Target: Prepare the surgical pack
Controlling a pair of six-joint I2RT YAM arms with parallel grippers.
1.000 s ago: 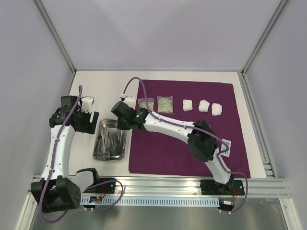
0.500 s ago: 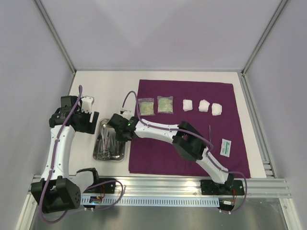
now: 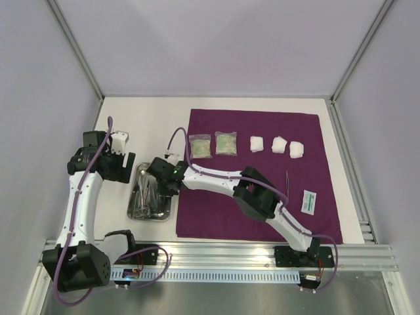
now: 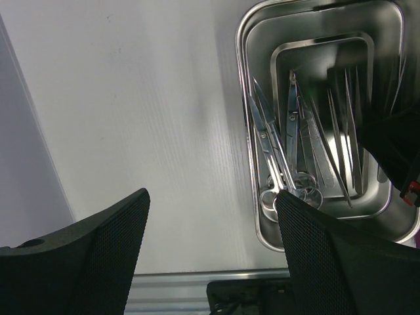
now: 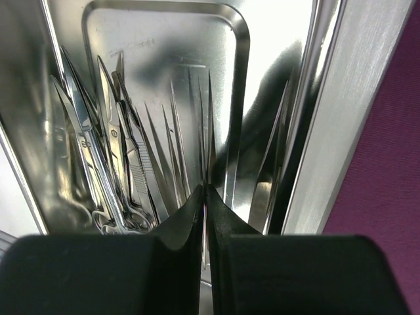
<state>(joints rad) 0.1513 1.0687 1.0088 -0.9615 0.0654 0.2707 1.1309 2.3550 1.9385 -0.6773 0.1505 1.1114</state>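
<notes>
Three pale lilac walls box in a white worktop. Metal posts run up the corners and a slotted rail runs along the bottom of the overhead view. A purple sheet lies flat over the right and centre of the surface.

Along the sheet's top edge sit two clear packets with greenish contents, then three gauze pads in a row. A small white sachet lies near its right edge.

Just left of the sheet, on bare worktop, a shiny tray holds scissors along its left side and tweezers beside them.

The right claw hangs low over the tray with its fingers pressed together. Their tips line up with one pair of tweezers, though I can't tell whether they pinch it. The left claw is spread wide, holding nothing, above the white surface at the centre left of the overhead view.
</notes>
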